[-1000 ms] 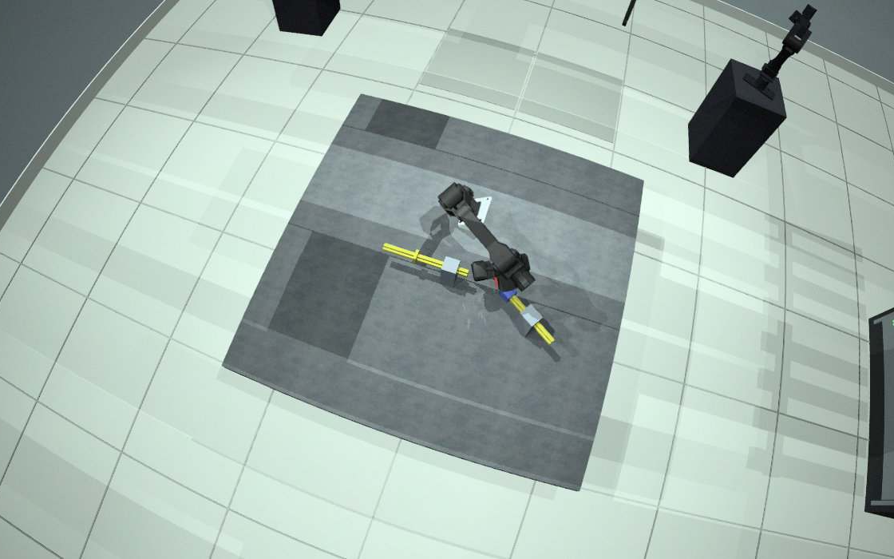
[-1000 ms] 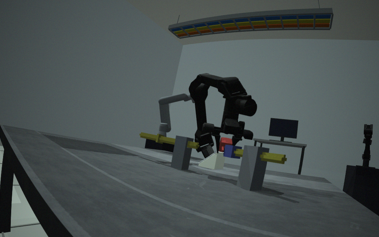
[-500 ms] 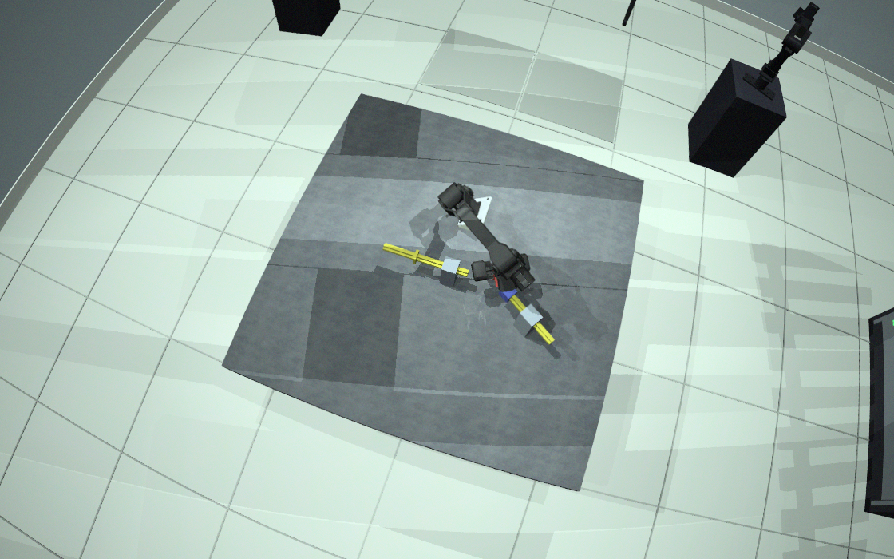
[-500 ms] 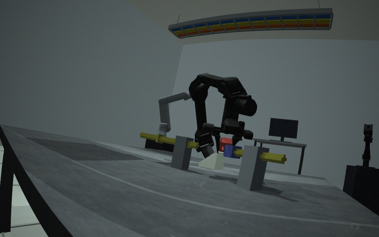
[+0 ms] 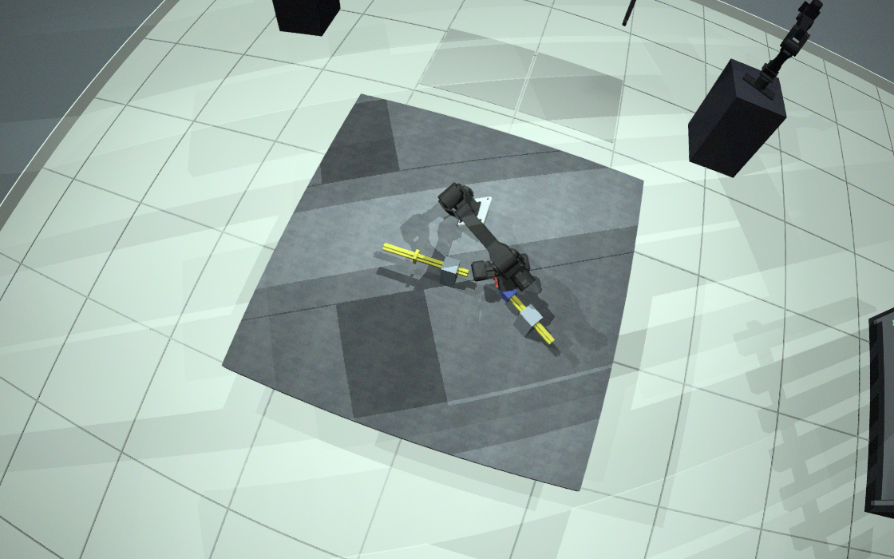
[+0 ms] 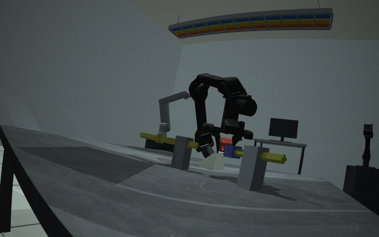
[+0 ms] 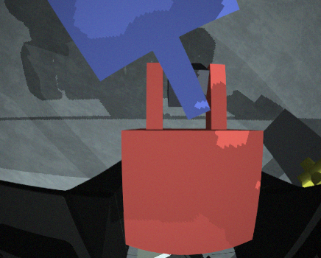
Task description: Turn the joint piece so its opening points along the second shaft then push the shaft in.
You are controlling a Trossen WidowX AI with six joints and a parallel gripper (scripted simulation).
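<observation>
The red joint piece [image 5: 496,282] [image 6: 225,142] [image 7: 191,184] is on the blue hinge part [image 5: 508,295] [image 6: 230,151] [image 7: 121,22], at the end of the yellow fixed shaft [image 5: 545,335] [image 6: 273,157] in its grey block [image 5: 531,316] [image 6: 249,168]. My gripper [image 6: 226,146] is shut on the red piece, one black finger on each side. In the wrist view its two prongs straddle the blue tongue at a slant; its opening is hidden. The yellow second shaft [image 5: 399,251] [image 6: 149,136] [image 7: 318,175], with a collar, passes through the other block [image 5: 449,266] [image 6: 180,153]. Its near end is apart from the red piece.
The blocks stand on the grey table [image 5: 394,354] [image 6: 184,212]. A pale wedge [image 6: 214,163] stands behind the blocks in the exterior view, near my arm's base. My arm reaches over from the back. Other robot arms and a monitor [image 6: 283,128] are beyond the table.
</observation>
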